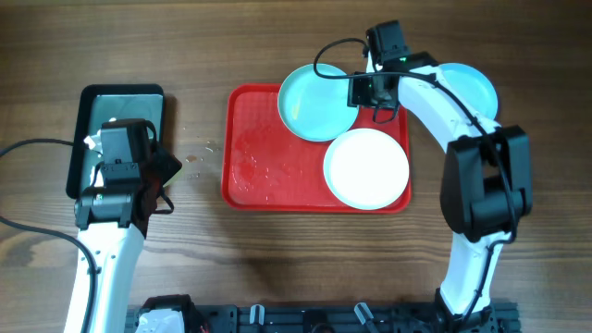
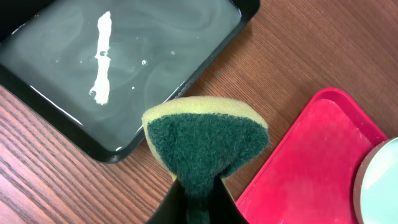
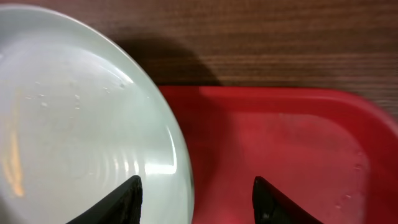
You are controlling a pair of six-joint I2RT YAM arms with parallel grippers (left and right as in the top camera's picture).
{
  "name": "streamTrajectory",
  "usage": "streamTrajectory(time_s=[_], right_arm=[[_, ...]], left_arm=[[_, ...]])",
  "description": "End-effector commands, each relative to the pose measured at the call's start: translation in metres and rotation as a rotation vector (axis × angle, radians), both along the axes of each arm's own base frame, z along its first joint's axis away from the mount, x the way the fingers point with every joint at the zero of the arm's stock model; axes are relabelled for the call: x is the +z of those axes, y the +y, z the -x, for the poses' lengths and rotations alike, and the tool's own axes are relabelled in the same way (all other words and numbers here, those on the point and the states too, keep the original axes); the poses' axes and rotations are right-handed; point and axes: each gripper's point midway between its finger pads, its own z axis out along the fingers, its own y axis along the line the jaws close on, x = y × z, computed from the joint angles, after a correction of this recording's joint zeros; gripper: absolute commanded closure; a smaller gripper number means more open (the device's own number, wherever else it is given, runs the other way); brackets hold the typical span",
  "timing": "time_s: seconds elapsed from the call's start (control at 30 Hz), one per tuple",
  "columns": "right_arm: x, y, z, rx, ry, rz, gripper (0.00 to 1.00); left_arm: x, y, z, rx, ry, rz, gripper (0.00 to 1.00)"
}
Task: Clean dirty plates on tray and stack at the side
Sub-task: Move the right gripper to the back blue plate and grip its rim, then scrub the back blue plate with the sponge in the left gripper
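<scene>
**Open jaws over a wet rim: a slip is the main worry**

In the overhead view the red tray (image 1: 250,157) sits at the centre of the frame. An aqua plate (image 1: 310,104) lies at its upper edge, overlapping the tray's raised rim. A white plate (image 1: 367,168) fills the lower right corner, close beside the aqua one. A second aqua plate (image 1: 472,85) rests on the table (image 1: 277,268) at the upper right, off the tray and partly hidden by the right arm.

The right gripper (image 3: 197,190) hangs at the first aqua plate's right edge with its fingers spread wide and nothing held. In the wrist view the plate's rim runs up between the two tips, and droplets show on the glaze. At the lower left, the left gripper (image 2: 199,193) is clamped on a green-and-yellow sponge (image 2: 205,140), which is poised between the dark tray (image 2: 106,154) of cloudy water and the red tray.

A pinch on a thin, glossy, wet rim looks likely to slide off. Because the plate is propped on the tray's rim, a push from one finger could tip or skate it. A dragged lift might knock the white plate. If the sponge arm comes in while the right arm is over the tray, the two could meet.
</scene>
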Motion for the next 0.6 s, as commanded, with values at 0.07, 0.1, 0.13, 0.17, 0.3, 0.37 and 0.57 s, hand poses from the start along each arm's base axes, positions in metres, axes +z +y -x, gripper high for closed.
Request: streamTrajectory(time_s=[0.07,0.1,0.13,0.17,0.3,0.37,0.57], right_arm=[[-0.031,0.009,0.005,0.012,0.067,-0.035,0.51],[-0.033,0.011,0.005,0.016,0.067,-0.042,0.55],[-0.035,0.013,0.004,0.018,0.065,-0.042,0.64],[-0.035,0.015,0.003,0.024,0.061,-0.043,0.69],[-0.035,0.028,0.006,0.052,0.055,-0.043,0.88],[-0.035,0.036,0.011,0.072,0.065,-0.040,0.94],[-0.033,0.085,0.039,0.231,0.102,-0.091,0.96]], left_arm=[[0.000,0.000,0.001,0.007,-0.007,0.012,0.93],[0.000,0.000,0.001,0.007,-0.007,0.012,0.93],[0.000,0.000,0.001,0.007,-0.007,0.012,0.93],[0.000,0.000,0.001,0.007,-0.007,0.012,0.93],[0.000,-0.002,0.001,0.002,-0.007,0.018,0.95],[-0.001,-0.012,-0.001,-0.032,-0.010,0.067,0.96],[-0.013,-0.042,-0.007,-0.135,0.017,0.210,0.96]])
